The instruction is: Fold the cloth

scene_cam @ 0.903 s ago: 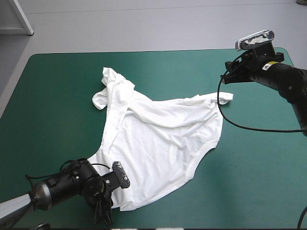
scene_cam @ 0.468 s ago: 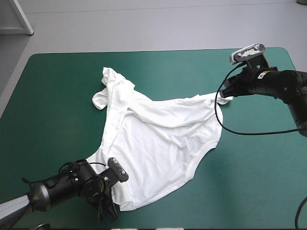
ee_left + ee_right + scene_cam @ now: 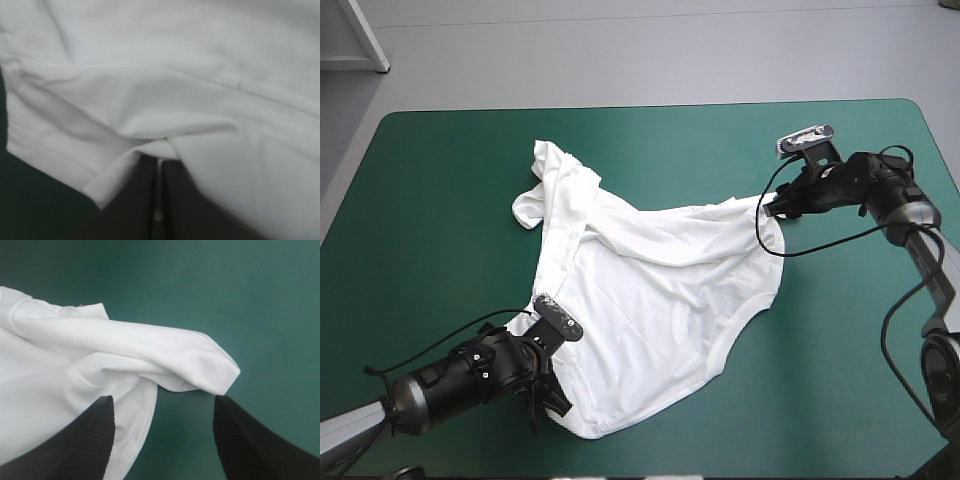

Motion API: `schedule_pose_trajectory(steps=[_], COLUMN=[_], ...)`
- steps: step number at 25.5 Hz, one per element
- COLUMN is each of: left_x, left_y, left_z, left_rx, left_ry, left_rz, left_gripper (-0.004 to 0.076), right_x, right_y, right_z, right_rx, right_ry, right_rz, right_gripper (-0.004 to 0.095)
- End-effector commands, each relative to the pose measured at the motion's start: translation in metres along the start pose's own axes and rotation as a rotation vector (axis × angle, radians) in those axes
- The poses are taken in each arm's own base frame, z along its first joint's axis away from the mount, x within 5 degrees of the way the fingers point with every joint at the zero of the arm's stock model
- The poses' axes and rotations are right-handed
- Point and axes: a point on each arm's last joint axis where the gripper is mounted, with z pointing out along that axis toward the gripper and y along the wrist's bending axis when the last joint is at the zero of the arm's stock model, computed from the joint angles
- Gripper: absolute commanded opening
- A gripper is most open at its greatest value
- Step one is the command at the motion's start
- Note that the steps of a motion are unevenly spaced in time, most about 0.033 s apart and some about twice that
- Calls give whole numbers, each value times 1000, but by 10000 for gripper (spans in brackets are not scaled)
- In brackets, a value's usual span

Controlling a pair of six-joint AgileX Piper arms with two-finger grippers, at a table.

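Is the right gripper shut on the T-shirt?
No. The right gripper stands part open, and the sleeve tip of the T-shirt lies just ahead of it, not gripped.

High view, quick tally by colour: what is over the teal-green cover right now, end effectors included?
White: 1, the T-shirt
Black: 2, the left end effector, shut on the T-shirt's near edge, and the right end effector, open at the far-right sleeve
Total: 3
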Motion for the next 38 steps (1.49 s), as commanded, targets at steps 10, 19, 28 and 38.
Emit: schedule_pose_trajectory(steps=[10, 19, 28, 38], left_x=[-13, -15, -35, -54], left_y=[7, 7, 50, 102], left_z=[-10, -10, -108, -256], left_rx=[-54, -44, -266, -586], left_ry=[-129, -142, -531, -905], left_rz=[-34, -64, -141, -101], left_gripper=[19, 19, 19, 19], right_x=[-11, -10, -50, -43], right_y=[-21, -24, -10, 38], right_z=[41, 74, -60, -251], right_rx=[103, 58, 103, 51], right_ry=[-54, 49, -225, -697], right_rz=[-73, -64, -56, -117], right_gripper=[556, 140, 0, 1])
